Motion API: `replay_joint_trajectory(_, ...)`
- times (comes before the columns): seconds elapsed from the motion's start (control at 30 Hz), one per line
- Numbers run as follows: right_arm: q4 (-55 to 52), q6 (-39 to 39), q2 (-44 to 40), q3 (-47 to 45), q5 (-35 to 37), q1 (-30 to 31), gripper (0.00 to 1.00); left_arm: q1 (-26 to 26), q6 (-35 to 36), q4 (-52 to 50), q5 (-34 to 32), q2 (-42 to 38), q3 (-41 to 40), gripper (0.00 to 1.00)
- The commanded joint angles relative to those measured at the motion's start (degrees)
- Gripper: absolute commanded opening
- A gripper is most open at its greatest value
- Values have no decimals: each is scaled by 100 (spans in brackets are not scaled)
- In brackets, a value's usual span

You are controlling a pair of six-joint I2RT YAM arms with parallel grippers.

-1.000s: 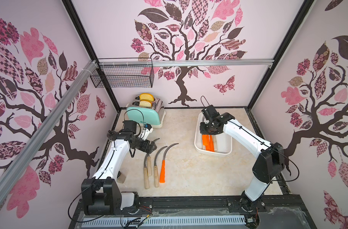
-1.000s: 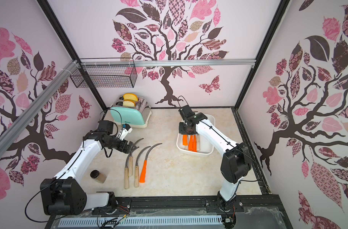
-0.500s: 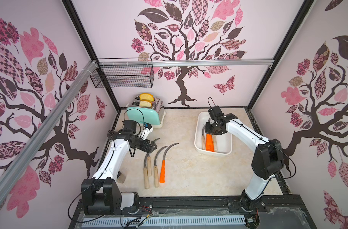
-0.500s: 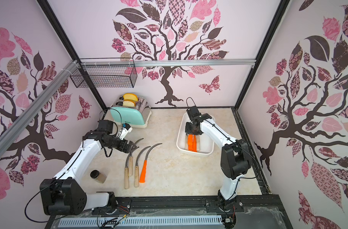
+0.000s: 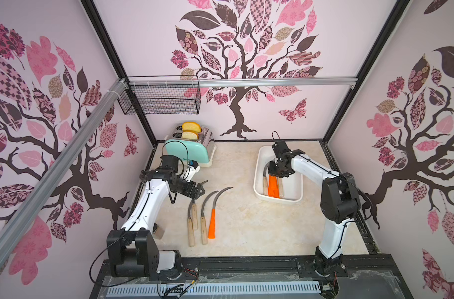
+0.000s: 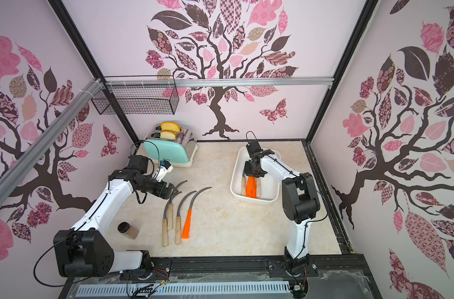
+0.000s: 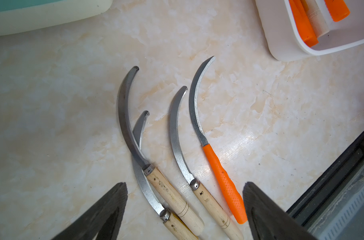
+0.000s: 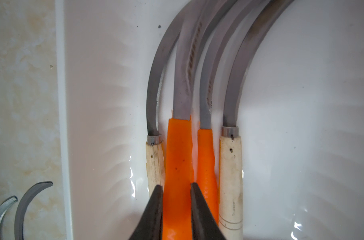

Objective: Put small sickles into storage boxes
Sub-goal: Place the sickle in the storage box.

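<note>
Presently, both top views: right tool [image 5: 276, 174] sits low inside the shallow white rectangular plastic tray [image 5: 279, 198], above stored orange and pale wooden handles. Left tool [image 6: 174, 192] hovers over the blade ends of four loose grey-bladed sickles [image 6: 178, 227] on the beige marbled surface [image 6: 233, 227]; their handles run away from it toward the arm bases.

Left wrist: left tool [image 7: 184, 187] spread wide, empty; three wooden-handled sickles and one with an orange handle lie below it.

Right wrist: right tool [image 8: 176, 187] clamped on an orange-handled grey-bladed sickle [image 8: 178, 153], parallel to its neighbours.

Judged: left arm nearer the loose four.
</note>
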Motion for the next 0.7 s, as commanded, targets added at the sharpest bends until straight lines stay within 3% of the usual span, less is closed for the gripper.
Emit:
replay_joint_trajectory(0.0,101,25,-16,-81,-57,-5,0,24,121,-93,0,11,134,92)
replay_joint_trajectory(0.67,216,-72,420,-120,47,4,0,21,100,-366,255,-46,277,91)
